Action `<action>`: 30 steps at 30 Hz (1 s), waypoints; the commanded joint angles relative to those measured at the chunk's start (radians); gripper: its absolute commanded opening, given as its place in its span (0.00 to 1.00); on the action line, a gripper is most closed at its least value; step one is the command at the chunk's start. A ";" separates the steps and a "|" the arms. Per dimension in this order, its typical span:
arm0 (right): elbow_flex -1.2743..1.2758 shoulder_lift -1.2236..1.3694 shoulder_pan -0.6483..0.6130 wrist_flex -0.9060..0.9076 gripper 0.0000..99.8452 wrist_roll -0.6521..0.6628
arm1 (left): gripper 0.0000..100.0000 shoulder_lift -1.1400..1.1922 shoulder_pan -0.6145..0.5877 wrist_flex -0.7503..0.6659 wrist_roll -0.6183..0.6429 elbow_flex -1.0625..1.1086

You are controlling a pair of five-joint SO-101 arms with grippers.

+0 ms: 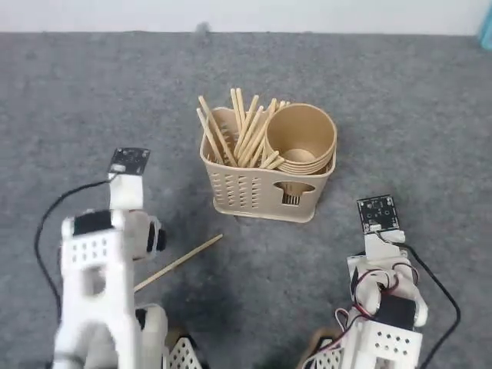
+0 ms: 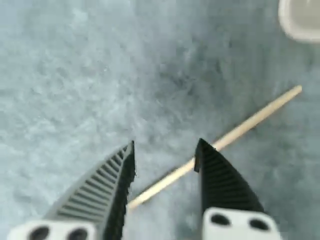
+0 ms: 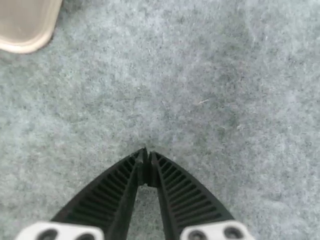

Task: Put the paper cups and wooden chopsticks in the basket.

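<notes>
Left gripper (image 2: 165, 146) parted over chopstick (image 2: 252, 120), possibly touching, stocked basket (image 1: 254, 192) seen overhead

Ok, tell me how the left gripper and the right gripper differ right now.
The left gripper is open; the right gripper is shut, tips touching. The left gripper hangs over the loose wooden chopstick, which crosses the gap between its jaws; the right gripper hangs over bare carpet. Both point down, near the basket.
</notes>
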 commanded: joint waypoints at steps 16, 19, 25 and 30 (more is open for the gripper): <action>-0.017 -0.010 0.001 0.005 0.01 0.011 | 0.19 0.178 0.384 -0.132 -0.224 0.021; -0.017 -0.010 0.001 0.005 0.01 0.011 | 0.19 0.249 0.414 -0.247 -0.161 0.044; -0.017 -0.010 0.001 0.007 0.01 0.011 | 0.19 0.560 0.384 -0.342 -0.137 -0.074; -0.017 -0.010 0.001 0.007 0.01 0.012 | 0.14 0.721 0.358 -0.242 -0.138 -0.160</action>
